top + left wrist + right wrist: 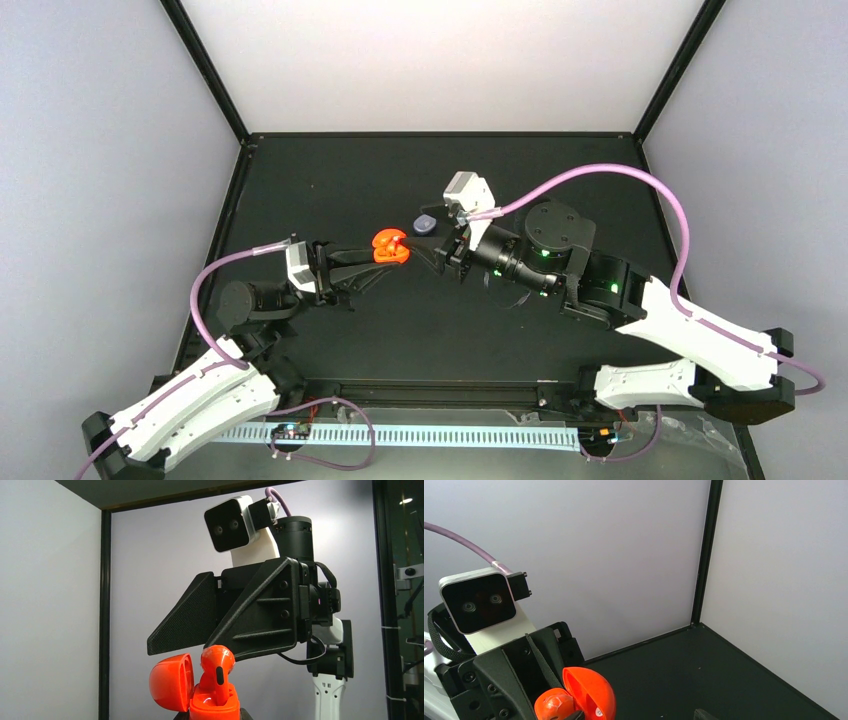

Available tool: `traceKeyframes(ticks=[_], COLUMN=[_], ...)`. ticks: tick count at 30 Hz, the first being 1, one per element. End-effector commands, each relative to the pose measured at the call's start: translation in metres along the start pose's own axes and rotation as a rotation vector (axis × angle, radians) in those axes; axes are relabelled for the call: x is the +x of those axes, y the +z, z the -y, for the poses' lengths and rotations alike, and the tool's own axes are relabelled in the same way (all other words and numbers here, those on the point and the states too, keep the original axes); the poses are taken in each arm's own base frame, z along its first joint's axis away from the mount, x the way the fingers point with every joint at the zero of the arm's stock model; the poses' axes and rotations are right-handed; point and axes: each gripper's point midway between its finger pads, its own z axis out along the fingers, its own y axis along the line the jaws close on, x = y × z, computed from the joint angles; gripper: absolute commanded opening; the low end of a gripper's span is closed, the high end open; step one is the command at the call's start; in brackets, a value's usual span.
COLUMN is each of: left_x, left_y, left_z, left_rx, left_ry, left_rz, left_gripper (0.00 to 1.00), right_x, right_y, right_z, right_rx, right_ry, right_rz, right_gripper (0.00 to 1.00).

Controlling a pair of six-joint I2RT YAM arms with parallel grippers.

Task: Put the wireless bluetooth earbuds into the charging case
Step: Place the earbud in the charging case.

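One red-orange charging case (215, 707), lid (171, 681) hinged open. It is raised above the black table (330, 180), near the table's middle.

One left gripper (383, 256), reaching in from the left. Its fingers are clamped tight on the body of the case and carry it clear of the surface.

One red-orange earbud (217, 666), standing upright in the case's well. The stem is down inside and the rounded head shows above the rim.

One right gripper (177, 647), reaching in from the right. Its fingers are parted and nothing is held between them. The tips sit just above the earbud's head. The underside of the nearer finger lies very close to the head, and whether it touches cannot be told.

One purple-grey pebble-shaped object (424, 224), lying on the table. It is just to the far right of the raised case, beside the right gripper's fingers.
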Motion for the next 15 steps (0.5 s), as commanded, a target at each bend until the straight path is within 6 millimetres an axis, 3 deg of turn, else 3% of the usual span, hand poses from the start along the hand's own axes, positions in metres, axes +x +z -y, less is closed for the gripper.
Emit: traceKeyframes(ticks=[1, 15], left_x=[-0.019, -0.017], left_y=[0.001, 0.002], left_z=[0.008, 0.009], left_rx=[0.027, 0.041], left_ry=[0.020, 0.015], left_rz=[0.046, 0.039], left_gripper=[0.02, 0.01], right_x=[-0.008, -0.003], right_y=[-0.004, 0.006], right_z=[-0.004, -0.009], right_rx=[-0.022, -0.040], right_ry=[0.007, -0.006], right_rz=[0.008, -0.018], right_gripper=[0.56, 0.56])
